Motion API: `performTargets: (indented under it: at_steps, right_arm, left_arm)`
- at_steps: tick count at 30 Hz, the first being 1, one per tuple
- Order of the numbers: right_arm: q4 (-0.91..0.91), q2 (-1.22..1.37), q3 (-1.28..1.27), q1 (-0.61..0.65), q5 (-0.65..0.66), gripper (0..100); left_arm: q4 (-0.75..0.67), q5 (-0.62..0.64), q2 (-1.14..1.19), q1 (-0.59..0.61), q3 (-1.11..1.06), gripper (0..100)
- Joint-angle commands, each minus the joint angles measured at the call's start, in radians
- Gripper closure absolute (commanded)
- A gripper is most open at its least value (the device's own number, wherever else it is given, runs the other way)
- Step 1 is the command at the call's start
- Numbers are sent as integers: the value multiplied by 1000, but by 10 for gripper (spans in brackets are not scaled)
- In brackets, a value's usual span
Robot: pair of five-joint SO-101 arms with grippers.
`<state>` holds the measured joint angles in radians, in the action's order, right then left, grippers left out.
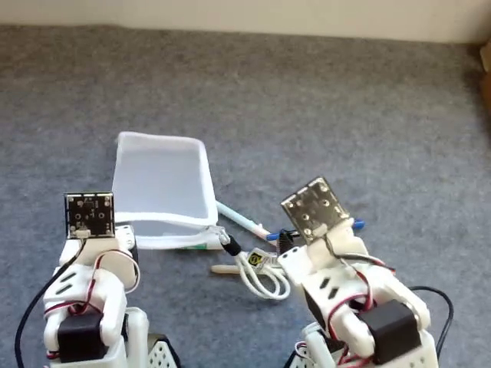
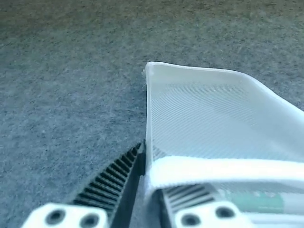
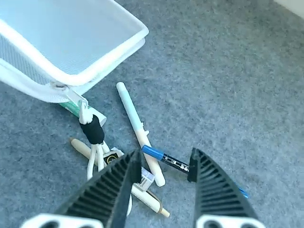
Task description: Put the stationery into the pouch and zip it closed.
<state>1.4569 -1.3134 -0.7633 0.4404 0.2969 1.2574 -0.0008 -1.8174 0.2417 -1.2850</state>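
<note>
One pouch [image 2: 213, 118] corner sits in the left gripper [image 2: 151, 167].

The pouch [image 1: 159, 184] lies left of centre in the high view. Just right of its lower right corner, pens [image 1: 239, 218] and a cord [image 1: 257, 277] lie clustered and crossing, near the lower middle.

readable text: none | tag [image 3: 112, 159]: print too small | blue pen [image 3: 173, 164]: markings illegible

high: above, facing down | wrists: near, low | shared: pouch [image 1: 161, 180]
</note>
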Motion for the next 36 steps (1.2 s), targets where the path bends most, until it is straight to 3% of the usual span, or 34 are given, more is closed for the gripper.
performTargets:
  at_steps: [1,12,36]
  right_arm:
    - [-24,124,5,-7,37,843]
    - [-131,467,7,-5,273,843]
    - [-348,954,8,44,496,843]
  left_arm:
    - [18,12,-2,12,68,993]
    - [26,14,-2,42,47,993]
    - [26,14,-4,42,16,993]
